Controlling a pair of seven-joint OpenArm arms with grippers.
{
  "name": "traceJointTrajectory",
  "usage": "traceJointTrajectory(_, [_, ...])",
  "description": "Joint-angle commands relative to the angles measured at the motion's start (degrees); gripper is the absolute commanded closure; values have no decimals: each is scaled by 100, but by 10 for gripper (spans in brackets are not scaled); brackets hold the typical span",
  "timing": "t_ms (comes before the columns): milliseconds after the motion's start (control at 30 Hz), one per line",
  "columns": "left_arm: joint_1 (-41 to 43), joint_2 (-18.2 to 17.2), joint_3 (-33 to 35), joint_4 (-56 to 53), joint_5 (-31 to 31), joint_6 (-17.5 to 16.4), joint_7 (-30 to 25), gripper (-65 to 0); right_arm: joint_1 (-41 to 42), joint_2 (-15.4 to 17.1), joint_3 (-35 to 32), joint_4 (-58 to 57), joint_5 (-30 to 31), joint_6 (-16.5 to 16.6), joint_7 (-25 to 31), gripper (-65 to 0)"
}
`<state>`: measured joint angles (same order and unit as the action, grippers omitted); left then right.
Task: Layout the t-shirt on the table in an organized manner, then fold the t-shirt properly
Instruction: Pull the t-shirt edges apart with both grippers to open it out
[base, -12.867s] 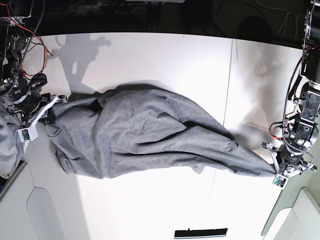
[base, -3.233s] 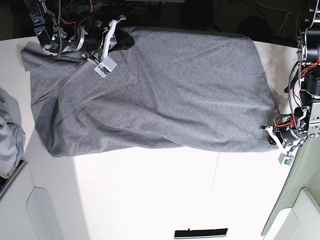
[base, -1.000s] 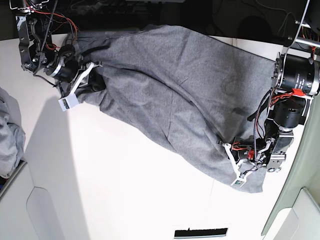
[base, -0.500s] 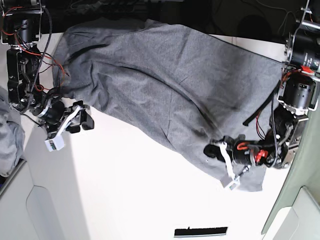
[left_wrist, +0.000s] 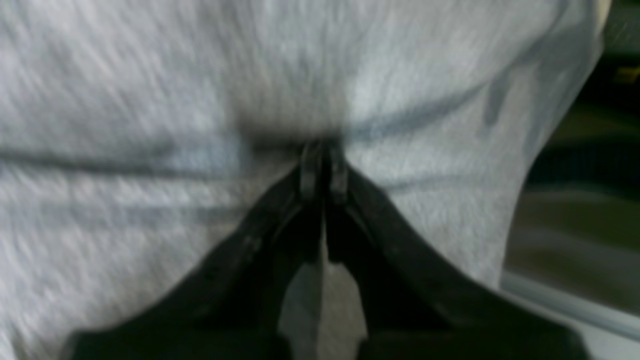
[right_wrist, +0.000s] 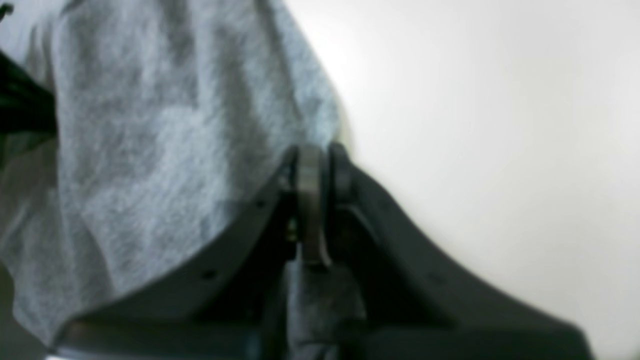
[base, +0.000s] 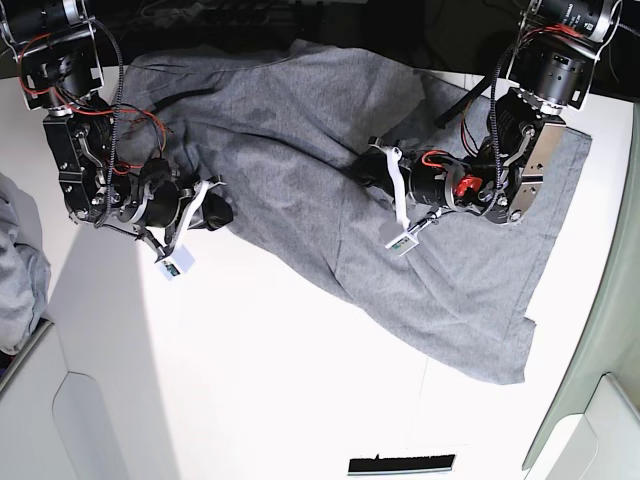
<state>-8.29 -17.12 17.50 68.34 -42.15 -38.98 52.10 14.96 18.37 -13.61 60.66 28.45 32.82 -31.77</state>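
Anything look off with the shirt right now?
Yes. The t-shirt lies skewed and rumpled across the table, its far edge hanging past the table's back edge. Both the left gripper and right gripper are shut on it.

The t-shirt (base: 330, 180) is soft, matt heather-grey knit cloth with a fuzzy surface; the counter (base: 270, 380) is smooth, white and faintly glossy.
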Motion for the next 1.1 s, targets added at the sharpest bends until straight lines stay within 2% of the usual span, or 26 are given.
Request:
traceJointTrajectory(0, [-125,24,-20,-83,232,17,-111,-34,59,52,-2,107,-105,0,-146,0])
traceJointTrajectory(100, [-212,44,-20,-507,739,76,-612,-34,74,68,11,247,-153,0,87,0])
traceJointTrajectory(233, [-590,44,-20,-1088,872,334,-820,-34,157,66,243,275,-688,-50,831,0])
traceJointTrajectory(367, [-1158,44,-20,-1438,868,339,-817,-34,481,68,573,275,-1095,-114,885,0])
traceJointTrajectory(500, [-1683,46,-20,-1517,828,341,-671,-34,949,68,778,275,-1154,-114,881,0])
traceJointTrajectory(633, [-2131,46,-20,-1515,203,310,-136,-34,1351,68,782,278,-1078,-111,791,0])
traceJointTrajectory(767, [-2347,-11,-22,-1504,-673,-4,378,-34,1325,66,780,525,-472,-85,354,0])
traceJointTrajectory(900, [-2229,-173,-28,-1499,-988,-102,540,-34,619,63,780,1539,76,-83,-68,0])
traceJointTrajectory(1067, [-1930,-564,-31,-1499,-1626,-102,560,-34,-809,68,780,3281,-44,-87,-144,0])
